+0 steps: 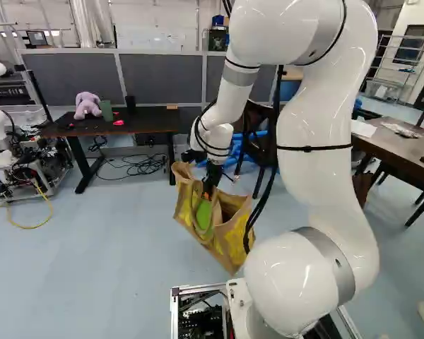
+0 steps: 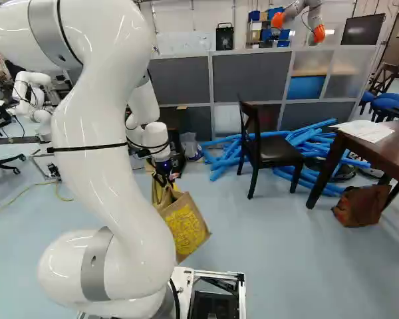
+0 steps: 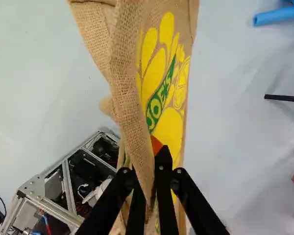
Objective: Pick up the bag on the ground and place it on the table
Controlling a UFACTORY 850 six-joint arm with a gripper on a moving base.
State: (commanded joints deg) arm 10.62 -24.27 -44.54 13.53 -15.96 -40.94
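Our claw is clamped on the bag by its strap, and the bag hangs tilted just beneath it, above the floor. Ahead and to the claw's left we see a dark worktop bearing a plush toy; well off to its right, past the chair, is a brown worktop with papers.

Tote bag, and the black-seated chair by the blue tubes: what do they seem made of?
The tote bag looks like matte jute or burlap, given its coarse weave. The chair has a slim dark frame, wood or metal; its smooth seat shines faintly, suggesting vinyl or leather.
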